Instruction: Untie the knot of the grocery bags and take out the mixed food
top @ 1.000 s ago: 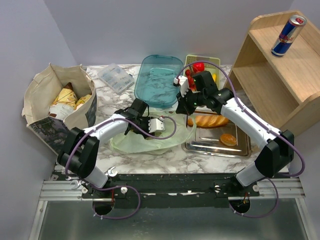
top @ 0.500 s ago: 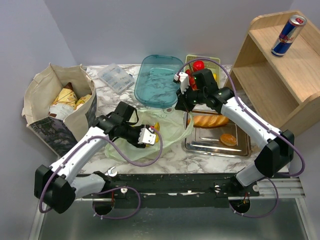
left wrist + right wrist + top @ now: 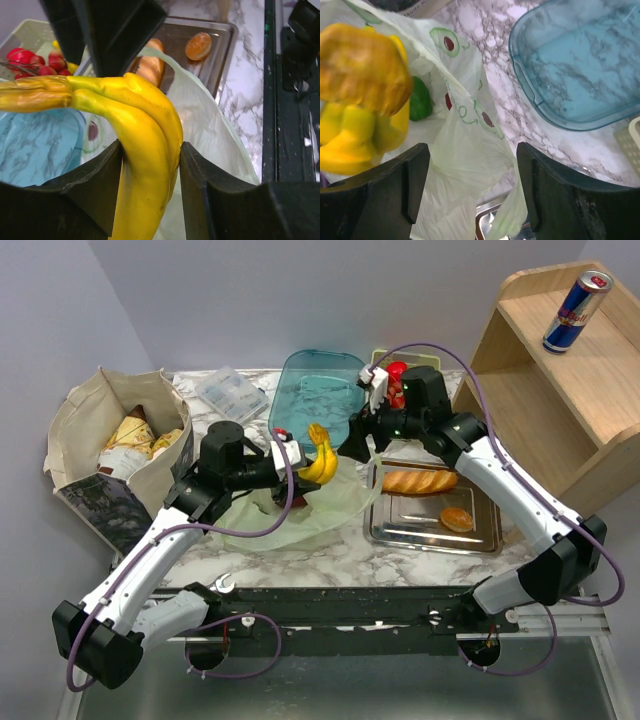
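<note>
Top external is showing the change: your left pincer (image 3: 302, 464) has come up out of the pale green bag (image 3: 300, 522) and is now carrying the bananas (image 3: 322, 456) clear above it; a second ago it was down in the bag's mouth. Left wrist is confirming the grip. Both fingers are pressing in on the sides of the bunch, the fruit is sitting squarely between them, and the stem end is pointing off past the fingertips. So one food item is coming out, by my read. Your right pincer (image 3: 470, 155) is hanging over the bag's far rim with its fingers spread. Fabric is lying in the gap between them, but they're not pinching it. That means nothing is holding the mouth open for you now, so watch for it sagging shut. I'm not seeing the knot in any view; the mouth is gaping, so I'm treating it as undone. A green pepper (image 3: 421, 102) is still sitting inside the bag, just below and to the side of the right pincer. The teal tray (image 3: 310, 390) is lying just beyond the left fingertips if you're dropping there. The canvas tote (image 3: 85, 405) is standing well off to the left pincer's outer side, and it's looking still loaded.
</note>
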Action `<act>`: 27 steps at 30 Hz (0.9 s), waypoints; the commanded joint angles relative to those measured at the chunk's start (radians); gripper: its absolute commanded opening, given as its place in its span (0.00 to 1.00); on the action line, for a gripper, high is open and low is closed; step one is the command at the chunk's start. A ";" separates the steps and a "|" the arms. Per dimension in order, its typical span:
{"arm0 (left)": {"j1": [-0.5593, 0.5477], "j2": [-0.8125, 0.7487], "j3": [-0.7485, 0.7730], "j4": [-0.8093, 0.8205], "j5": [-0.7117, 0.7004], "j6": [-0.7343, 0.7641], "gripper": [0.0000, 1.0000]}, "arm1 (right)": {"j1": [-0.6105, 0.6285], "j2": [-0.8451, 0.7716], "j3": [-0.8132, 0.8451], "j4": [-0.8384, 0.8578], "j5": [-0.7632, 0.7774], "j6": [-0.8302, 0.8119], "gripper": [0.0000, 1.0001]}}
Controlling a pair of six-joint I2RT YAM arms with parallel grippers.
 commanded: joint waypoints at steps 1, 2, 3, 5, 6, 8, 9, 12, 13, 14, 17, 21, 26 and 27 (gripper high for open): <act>0.055 -0.013 -0.028 0.220 -0.063 -0.206 0.04 | 0.004 -0.101 0.062 0.045 -0.002 0.192 0.80; 0.063 -0.007 -0.026 0.231 -0.060 -0.216 0.04 | 0.004 -0.120 0.052 0.052 -0.010 0.221 0.82; 0.069 -0.001 -0.022 0.236 -0.056 -0.215 0.04 | 0.004 -0.142 0.036 0.060 -0.017 0.248 0.84; 0.071 0.005 -0.017 0.240 -0.048 -0.199 0.04 | 0.004 -0.167 0.024 0.075 -0.029 0.295 0.88; 0.071 0.007 -0.014 0.238 -0.040 -0.186 0.04 | 0.004 -0.168 0.029 0.081 -0.049 0.323 0.89; 0.071 0.012 -0.006 0.238 -0.027 -0.167 0.05 | 0.004 -0.149 0.045 0.091 -0.128 0.374 0.90; 0.071 0.017 -0.001 0.239 -0.019 -0.161 0.05 | 0.004 -0.135 0.050 0.097 -0.169 0.397 0.94; 0.071 0.026 0.017 0.244 -0.002 -0.142 0.05 | 0.011 -0.075 0.083 0.097 -0.188 0.437 1.00; 0.069 0.026 0.022 0.247 -0.002 -0.138 0.05 | 0.014 -0.057 0.096 0.097 -0.178 0.437 1.00; 0.068 0.028 0.027 0.249 -0.003 -0.133 0.05 | 0.015 -0.043 0.105 0.102 -0.173 0.441 1.00; 0.061 0.024 0.036 0.252 -0.005 -0.115 0.05 | 0.027 -0.010 0.120 0.128 -0.138 0.469 1.00; 0.033 0.028 0.060 0.225 -0.043 -0.077 0.06 | 0.053 0.012 0.105 0.192 -0.135 0.520 0.97; 0.025 0.037 0.078 0.201 -0.050 -0.081 0.07 | 0.112 0.026 0.093 0.228 -0.116 0.504 0.87; 0.024 0.034 0.076 0.202 -0.048 -0.080 0.07 | 0.115 0.029 0.091 0.229 -0.113 0.504 0.81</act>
